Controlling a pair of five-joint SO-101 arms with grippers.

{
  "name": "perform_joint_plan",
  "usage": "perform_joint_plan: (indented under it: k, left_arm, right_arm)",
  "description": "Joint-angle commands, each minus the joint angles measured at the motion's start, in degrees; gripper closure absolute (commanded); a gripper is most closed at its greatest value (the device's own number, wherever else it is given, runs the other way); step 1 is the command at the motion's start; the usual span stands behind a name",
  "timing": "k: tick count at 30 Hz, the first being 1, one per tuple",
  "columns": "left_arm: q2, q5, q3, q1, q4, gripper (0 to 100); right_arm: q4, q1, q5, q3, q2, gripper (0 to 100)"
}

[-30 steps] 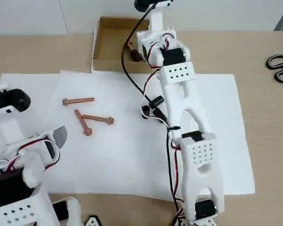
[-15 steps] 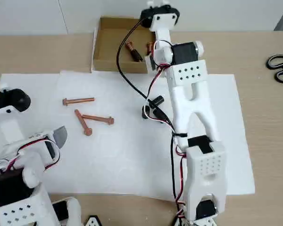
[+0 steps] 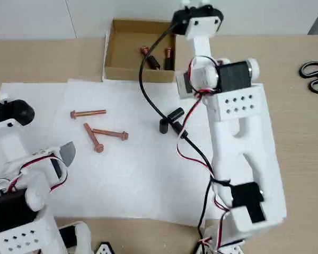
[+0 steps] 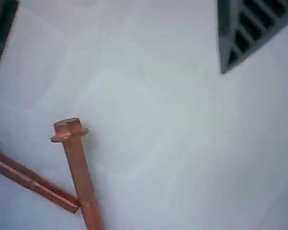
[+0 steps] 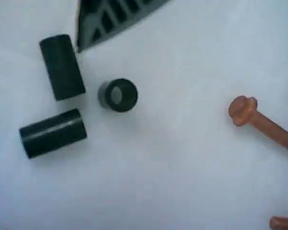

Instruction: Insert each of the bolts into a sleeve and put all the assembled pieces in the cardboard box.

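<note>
The cardboard box [image 3: 112,53] sat at the far edge of the table [image 3: 37,58], left of centre, its near wall just beside the far edge of the white paper sheet [image 3: 143,180]. Two bolt-and-sleeve units lay inside, toward the box's right end. One assembled piece [image 3: 150,57] lay slanted and the other assembled piece [image 3: 168,57] lay roughly square to the far wall. Contact between them could not be determined.

Three bolts lay loose on the left half of the sheet. A single bolt [image 3: 88,113] lay apart, nearer the far edge. Toward the near edge, a slanted bolt [image 3: 93,137] and a level bolt [image 3: 110,133] touched, one shank end against the other shank.

Near the sheet's middle an upright sleeve [image 5: 117,95] stood with its bore showing. A first lying sleeve [image 5: 62,67] and a second lying sleeve [image 5: 53,133] rested just beside it, none touching.

The left gripper [image 4: 110,62] hung over the sheet by the touching pair, fingers spread wide. The right arm [image 3: 244,159] ran from the near edge up the sheet's right half. The right gripper [image 5: 113,17] hung above the sheet near the sleeves; whether it was open or closed could not be told. Scissors [image 3: 314,74] lay at the table's right edge.
</note>
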Motion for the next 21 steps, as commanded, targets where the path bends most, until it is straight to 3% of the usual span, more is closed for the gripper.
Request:
perform_joint_plan:
  k: [1,3,7,21]
  left_arm:
    - [-0.62,-0.35,-1.89,-0.18,-0.09,72]
    - [-0.62,-0.35,-1.89,-0.18,-0.09,72]
    - [-0.62,-0.35,-1.89,-0.18,-0.09,72]
    - [-0.62,-0.35,-1.63,-0.26,-0.09,72]
  right_arm:
    - [-0.04,0.13,0.79,5.8,-2.77,79.9]
    - [-1.1,-0.04,2.64,9.49,-1.63,79.8]
    - [-1.45,-0.92,13.36,12.48,2.77,79.8]
    - [-6.55,-5.93,14.15,12.57,16.92,80.1]
